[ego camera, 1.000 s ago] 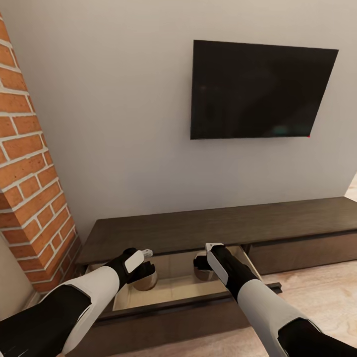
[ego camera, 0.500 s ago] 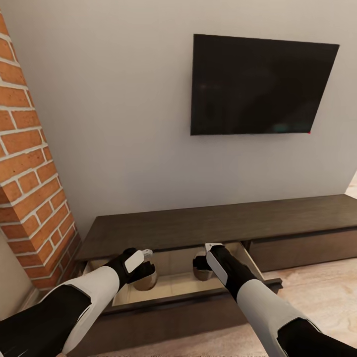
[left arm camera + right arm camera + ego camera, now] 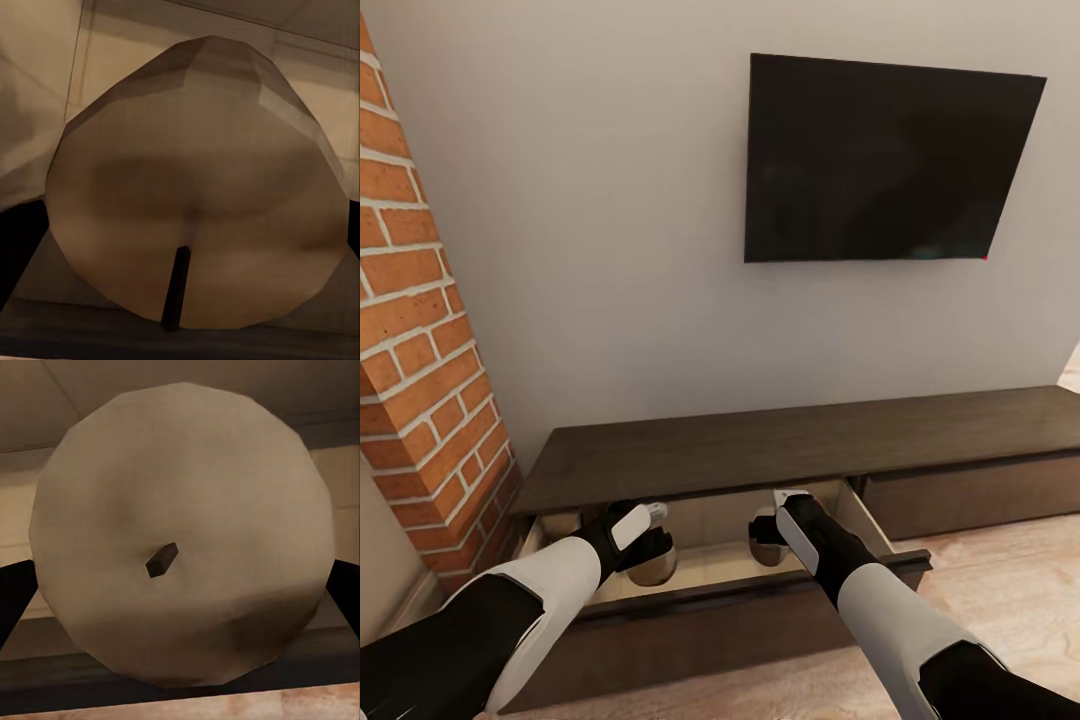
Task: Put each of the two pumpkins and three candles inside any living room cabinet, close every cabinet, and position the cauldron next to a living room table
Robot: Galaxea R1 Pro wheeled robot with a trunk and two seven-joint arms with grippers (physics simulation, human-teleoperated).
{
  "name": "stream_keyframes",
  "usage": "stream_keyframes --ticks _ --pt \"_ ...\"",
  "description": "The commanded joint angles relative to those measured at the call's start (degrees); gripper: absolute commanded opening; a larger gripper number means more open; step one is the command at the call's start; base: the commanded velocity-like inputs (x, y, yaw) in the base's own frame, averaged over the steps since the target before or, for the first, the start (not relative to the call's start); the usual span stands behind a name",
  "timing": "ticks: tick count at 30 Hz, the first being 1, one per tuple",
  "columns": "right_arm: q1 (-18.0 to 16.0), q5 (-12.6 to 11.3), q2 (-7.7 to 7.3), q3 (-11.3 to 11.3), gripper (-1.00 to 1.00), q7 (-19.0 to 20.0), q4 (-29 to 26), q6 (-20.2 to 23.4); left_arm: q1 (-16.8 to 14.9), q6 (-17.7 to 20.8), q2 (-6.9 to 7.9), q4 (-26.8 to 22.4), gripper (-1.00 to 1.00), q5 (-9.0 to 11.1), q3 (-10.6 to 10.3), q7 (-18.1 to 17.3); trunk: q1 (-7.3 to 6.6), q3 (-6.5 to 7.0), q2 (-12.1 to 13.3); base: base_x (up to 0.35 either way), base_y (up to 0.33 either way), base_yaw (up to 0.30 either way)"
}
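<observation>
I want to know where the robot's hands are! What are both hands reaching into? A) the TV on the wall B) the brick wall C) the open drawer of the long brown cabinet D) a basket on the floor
C: both the left gripper and right gripper are down inside the open drawer of the cabinet, each at a candle.

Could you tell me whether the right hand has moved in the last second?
Yes, slightly: against the cabinet's front edge, the right hand with its candle sits a little lower in the drawer; the camera also shifted.
</observation>
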Motion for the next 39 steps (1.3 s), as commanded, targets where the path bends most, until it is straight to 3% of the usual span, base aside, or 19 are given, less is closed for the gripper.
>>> stream_keyframes --ticks 1,30,39 --pt "-0.05 -0.57 -0.04 0.33 -1.0 -0.52 -0.08 0.13 -0.03 0.2 0.01 -0.13 -1.0 0.56 -0.49 0.39 -0.01 -0.06 -0.04 0.0 0.0 0.0" --pt "-0.05 -0.36 -0.16 0.2 -1.0 -0.61 0.31 0.03 -0.02 0.1 -0.08 0.12 -1.0 0.53 -0.5 0.31 -0.01 -0.06 -0.04 0.028 -0.008 0.0" --pt "-0.05 -0.43 -0.14 0.24 -1.0 -0.47 0.03 0.03 -0.03 0.11 -0.08 0.08 -1.0 0.47 -0.52 0.3 1.97 -1.68 -3.65 0.0 0.0 0.0"
